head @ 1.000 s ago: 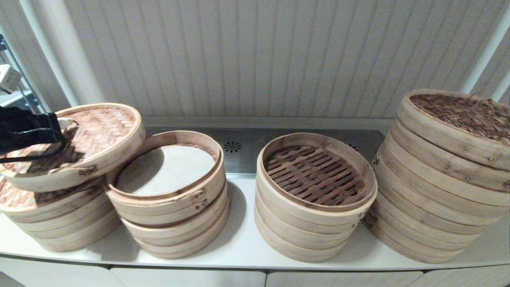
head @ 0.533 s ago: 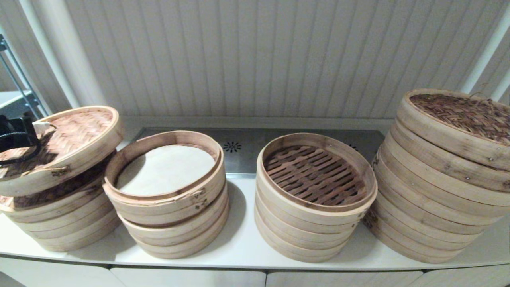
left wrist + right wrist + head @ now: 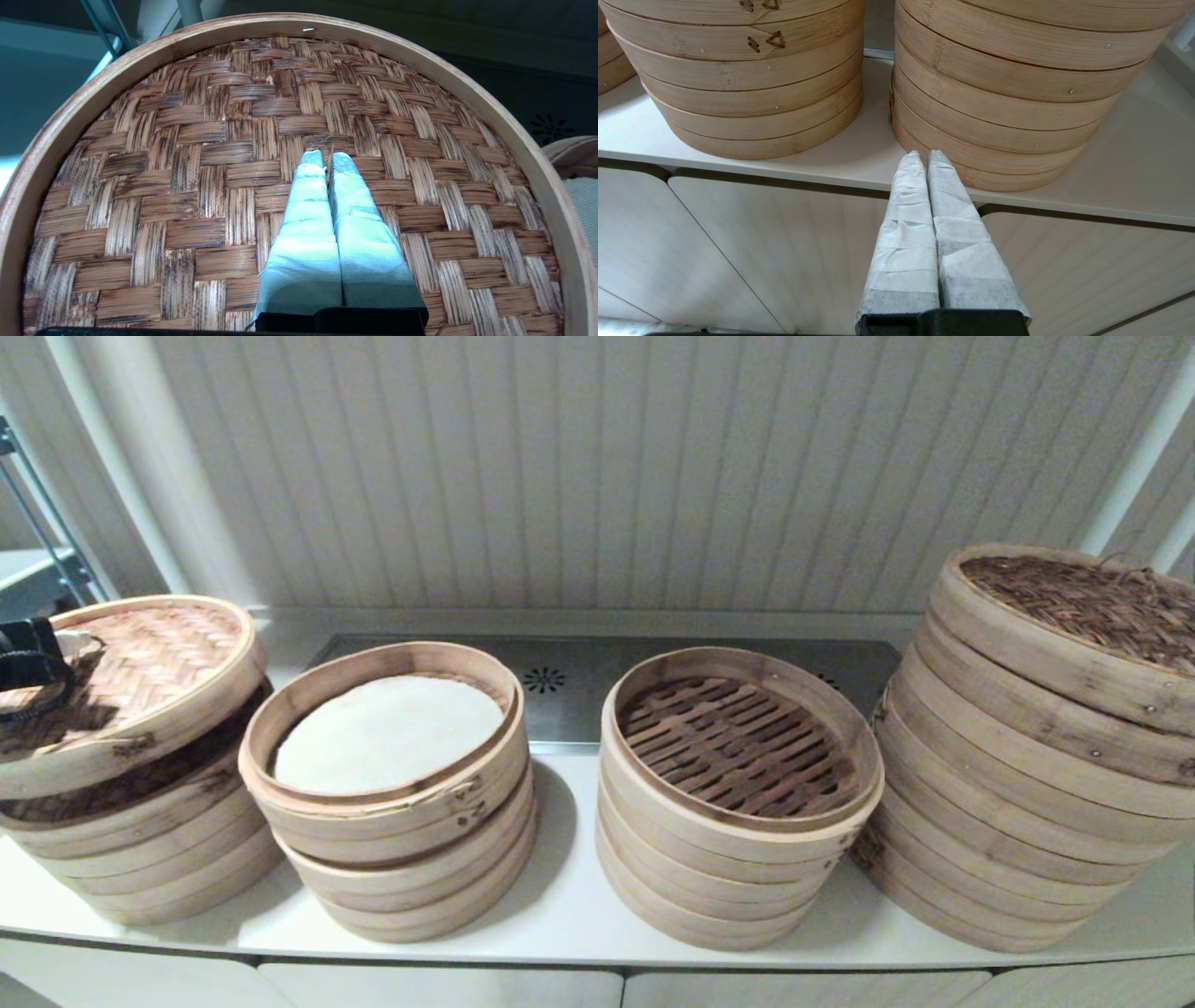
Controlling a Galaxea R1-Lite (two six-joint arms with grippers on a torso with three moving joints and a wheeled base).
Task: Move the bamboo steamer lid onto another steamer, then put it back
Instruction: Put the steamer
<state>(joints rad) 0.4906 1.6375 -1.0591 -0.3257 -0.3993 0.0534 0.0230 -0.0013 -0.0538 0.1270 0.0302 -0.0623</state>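
Observation:
The woven bamboo steamer lid [image 3: 154, 658] hangs tilted just above the far-left steamer stack [image 3: 140, 845], its right edge raised, with a dark gap under it. My left gripper [image 3: 327, 159] is over the lid's centre [image 3: 210, 163], shut on a thin fibre loop of the lid. In the head view this gripper [image 3: 42, 653] shows at the left edge. Next to it, the second steamer [image 3: 387, 733] stands open with a white liner inside. My right gripper [image 3: 923, 156] is shut and empty, low in front of the counter edge.
A third stack [image 3: 738, 747] stands open with a slatted bottom. At the far right a taller stack [image 3: 1046, 747] carries a dark woven lid [image 3: 1083, 597]. The white counter [image 3: 569, 896] has a steel panel [image 3: 569, 686] behind the stacks, and cabinet fronts [image 3: 784, 242] sit below.
The left gripper has carried the lid leftward and down, off the rim of the second steamer and over the far-left stack. The right arm has not moved.

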